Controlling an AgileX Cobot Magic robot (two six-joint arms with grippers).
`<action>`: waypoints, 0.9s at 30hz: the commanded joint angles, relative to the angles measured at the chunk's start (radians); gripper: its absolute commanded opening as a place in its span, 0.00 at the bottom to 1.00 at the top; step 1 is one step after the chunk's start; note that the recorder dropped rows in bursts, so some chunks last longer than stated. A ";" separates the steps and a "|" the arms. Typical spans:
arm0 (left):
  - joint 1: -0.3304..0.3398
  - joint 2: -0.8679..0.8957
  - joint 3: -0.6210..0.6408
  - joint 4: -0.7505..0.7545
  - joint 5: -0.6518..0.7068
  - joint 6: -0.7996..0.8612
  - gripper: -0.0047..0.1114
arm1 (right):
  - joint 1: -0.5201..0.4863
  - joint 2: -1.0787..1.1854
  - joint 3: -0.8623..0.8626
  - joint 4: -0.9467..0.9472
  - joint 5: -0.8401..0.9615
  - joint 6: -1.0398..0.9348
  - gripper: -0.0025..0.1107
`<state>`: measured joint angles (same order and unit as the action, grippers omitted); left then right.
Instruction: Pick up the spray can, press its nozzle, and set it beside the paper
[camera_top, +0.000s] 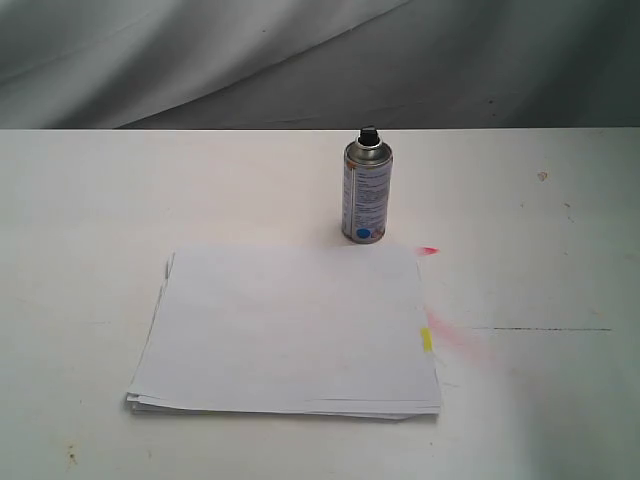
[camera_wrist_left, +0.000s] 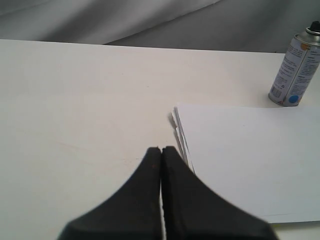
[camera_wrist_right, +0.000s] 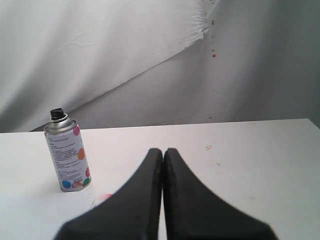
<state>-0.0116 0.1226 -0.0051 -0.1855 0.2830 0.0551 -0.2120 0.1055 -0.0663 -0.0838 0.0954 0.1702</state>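
- Left end effector (camera_wrist_left: 161, 149): two matte black fingers, broad at the base and tapering to blunt tips, are pressed together with only a hairline seam between them. They grip nothing, and the tips hover well above the worktop, short of the paper.
- Right end effector (camera_wrist_right: 163, 150): the same smooth black tapered fingers are closed tip to tip and empty, well apart from the spray can.
- The paper (camera_top: 290, 330): a flat stack of plain white sheets lies at the front of the worktop (camera_top: 80, 250). Its lower sheets are slightly fanned, so thin stepped edges show along the left side and front corner.
- A small yellow tab (camera_top: 426, 340) sits on the stack's right edge, with a soft pink haze (camera_top: 455, 335) on the worktop just beside it.
- A brighter pink-red fleck (camera_top: 428, 250) marks the worktop by the stack's far right corner.
- The spray can (camera_top: 367, 195): a small silver metal cylinder stands upright just beyond the paper's far edge, near that corner. It carries a white printed label with a blue dot near the base, and the right wrist view shows pink, orange and green dots.
- The nozzle (camera_top: 369, 133): a small black button tops the can's shiny domed shoulder.
- The worktop is matte off-white, lightly scuffed, with a thin dark line (camera_top: 540, 329) at right.
- Behind it hangs a creased grey-white cloth backdrop (camera_top: 300, 60).
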 joint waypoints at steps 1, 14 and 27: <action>-0.004 -0.002 0.005 0.002 -0.003 0.004 0.04 | -0.008 -0.007 0.002 0.006 0.000 0.003 0.02; -0.004 -0.002 0.005 0.002 -0.003 0.004 0.04 | -0.008 0.007 -0.139 0.092 0.112 0.003 0.02; -0.004 -0.002 0.005 0.002 -0.003 0.004 0.04 | 0.015 0.578 -0.556 0.092 0.108 0.003 0.02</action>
<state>-0.0116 0.1226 -0.0051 -0.1855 0.2830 0.0551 -0.2096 0.5604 -0.5468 0.0000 0.2037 0.1702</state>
